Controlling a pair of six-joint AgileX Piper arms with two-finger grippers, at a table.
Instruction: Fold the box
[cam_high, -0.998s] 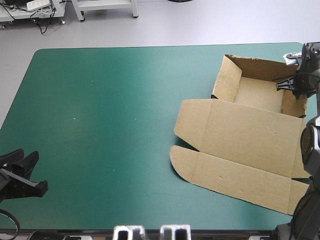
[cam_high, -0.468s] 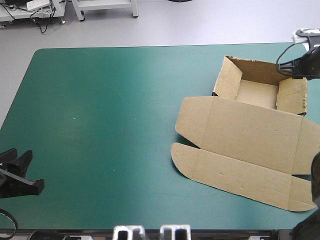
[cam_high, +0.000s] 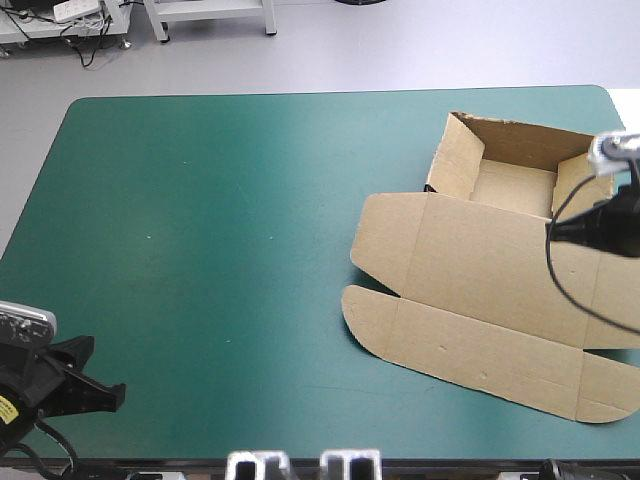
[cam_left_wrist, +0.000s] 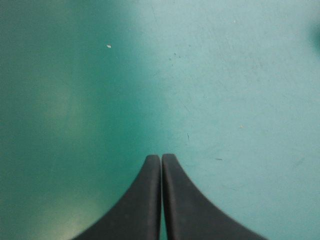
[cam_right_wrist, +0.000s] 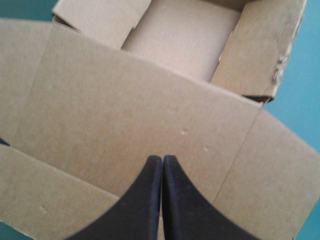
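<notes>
— One brown box (cam_high: 480, 285): where does it lie?
— On the right side of the bench (cam_high: 200, 220), tray walls raised toward the far edge, lid flat toward the near edge.
— Does anything grip it?
— Nothing. Over the lid hangs the right end effector (cam_right_wrist: 161, 159), fingers pressed together, empty. Near the near-left corner, the left end effector (cam_left_wrist: 161, 157), likewise closed and empty, hangs over bare teal-green cover.

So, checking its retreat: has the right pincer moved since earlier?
Yes. The right pincer shifted from the box tray toward the table's near edge, over the lid.
</notes>
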